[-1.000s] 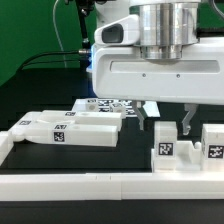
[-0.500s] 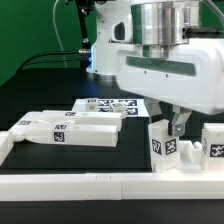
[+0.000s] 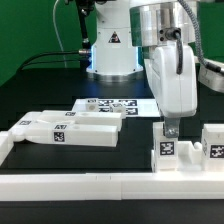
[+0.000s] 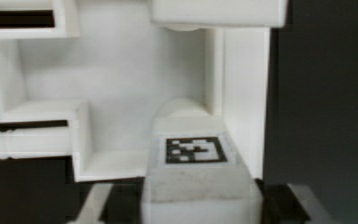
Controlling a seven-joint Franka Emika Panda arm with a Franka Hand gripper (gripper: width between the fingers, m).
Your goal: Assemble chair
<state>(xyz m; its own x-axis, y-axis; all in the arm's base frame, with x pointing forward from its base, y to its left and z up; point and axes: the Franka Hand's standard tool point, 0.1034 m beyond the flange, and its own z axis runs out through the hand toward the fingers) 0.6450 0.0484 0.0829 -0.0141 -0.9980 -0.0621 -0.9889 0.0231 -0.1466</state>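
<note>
The chair parts are white blocks with square tags. A small upright block (image 3: 166,150) stands near the front on the exterior view's right, with a second block (image 3: 213,140) further right. Two long bars (image 3: 70,128) lie at the left. My gripper (image 3: 170,130) hangs straight over the small upright block, fingers pointing down at its top. In the wrist view the tagged block (image 4: 197,150) runs between my fingers (image 4: 105,205). A narrow dark strip shows on each side, and the gripper (image 4: 197,203) is closed on it. A large white notched slab (image 4: 87,90) lies beyond.
The marker board (image 3: 110,104) lies flat behind the bars. A long plain white rail (image 3: 100,185) edges the table front, turning up at the left end (image 3: 12,140). The arm's base (image 3: 110,55) stands at the back.
The hand has turned about a quarter turn about its vertical axis. The wide face seen a second ago now shows edge-on, and the fingers have come in over the small upright block.
</note>
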